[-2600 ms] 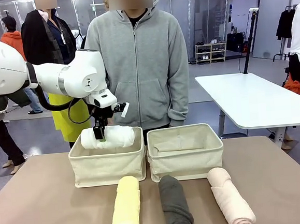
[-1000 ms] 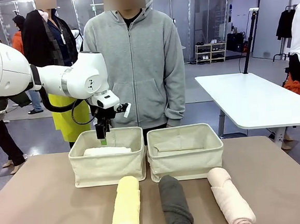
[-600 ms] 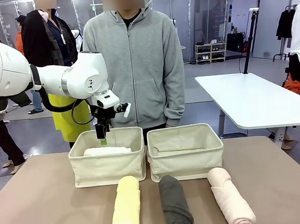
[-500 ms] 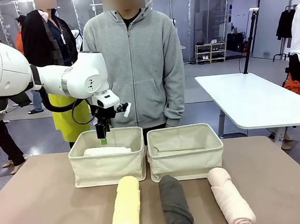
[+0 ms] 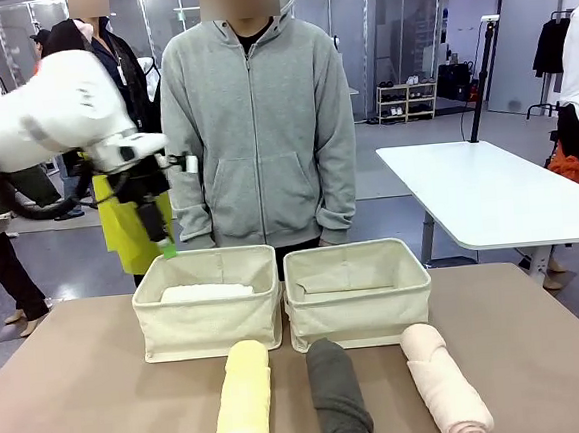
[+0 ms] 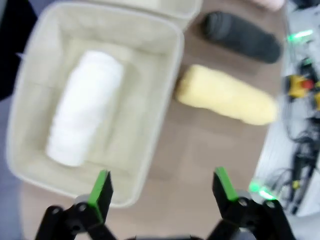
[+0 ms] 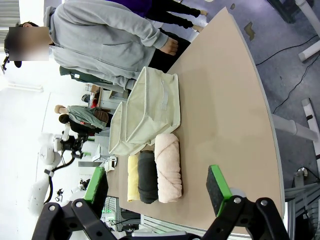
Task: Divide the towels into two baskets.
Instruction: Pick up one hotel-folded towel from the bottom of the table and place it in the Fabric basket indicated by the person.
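The white towel (image 5: 207,292) lies inside the left basket (image 5: 208,328); the right basket (image 5: 359,306) holds no towel. In front of the baskets, the pale yellow towel (image 5: 244,401), the dark grey towel (image 5: 339,398) and the pale pink towel (image 5: 446,397) lie side by side on the table. My left gripper (image 5: 167,248) hangs open above the left basket's near left corner. Its wrist view looks down on the white towel (image 6: 85,107), with the left gripper (image 6: 162,187) holding nothing. My right gripper (image 7: 157,184) is open and hangs off the table's end.
A person in a grey hoodie (image 5: 258,129) stands just behind the baskets, hands down. The brown table (image 5: 83,393) has bare room left and right of the towels. A white table (image 5: 488,191) stands at the back right.
The left gripper let the white towel go into the left basket. It has since risen and swung left, away from above the basket. The towel stays put.
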You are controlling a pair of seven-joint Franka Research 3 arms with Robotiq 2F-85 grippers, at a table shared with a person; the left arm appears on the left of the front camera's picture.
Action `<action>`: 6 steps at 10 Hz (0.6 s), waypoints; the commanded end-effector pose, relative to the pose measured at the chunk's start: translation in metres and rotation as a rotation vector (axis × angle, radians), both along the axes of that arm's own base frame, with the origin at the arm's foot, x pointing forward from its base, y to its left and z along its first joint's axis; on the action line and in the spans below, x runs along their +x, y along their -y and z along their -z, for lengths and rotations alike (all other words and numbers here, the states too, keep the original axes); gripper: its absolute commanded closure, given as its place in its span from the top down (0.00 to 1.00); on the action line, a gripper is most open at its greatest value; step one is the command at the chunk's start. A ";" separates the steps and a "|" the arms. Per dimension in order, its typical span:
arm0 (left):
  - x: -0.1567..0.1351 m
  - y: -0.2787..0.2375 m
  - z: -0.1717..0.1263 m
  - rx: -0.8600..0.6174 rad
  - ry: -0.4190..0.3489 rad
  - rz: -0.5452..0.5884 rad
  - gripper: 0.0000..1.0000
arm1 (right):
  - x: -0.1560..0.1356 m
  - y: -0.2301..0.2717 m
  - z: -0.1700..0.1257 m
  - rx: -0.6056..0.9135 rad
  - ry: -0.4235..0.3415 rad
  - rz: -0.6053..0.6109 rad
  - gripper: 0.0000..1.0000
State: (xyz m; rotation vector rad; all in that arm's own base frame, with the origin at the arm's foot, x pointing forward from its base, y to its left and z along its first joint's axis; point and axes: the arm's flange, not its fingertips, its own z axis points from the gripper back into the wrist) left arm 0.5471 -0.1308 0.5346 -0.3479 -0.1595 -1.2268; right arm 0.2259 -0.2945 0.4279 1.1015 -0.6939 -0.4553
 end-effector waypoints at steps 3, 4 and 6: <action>-0.085 -0.119 0.025 -0.399 -0.139 -0.230 1.00 | -0.002 -0.001 -0.001 0.008 0.012 0.004 1.00; -0.101 -0.162 0.034 -0.485 -0.228 -0.285 1.00 | -0.002 -0.001 -0.001 0.008 0.012 0.004 1.00; -0.129 -0.232 0.065 -0.637 -0.389 -0.373 1.00 | -0.002 -0.001 -0.001 0.008 0.012 0.004 1.00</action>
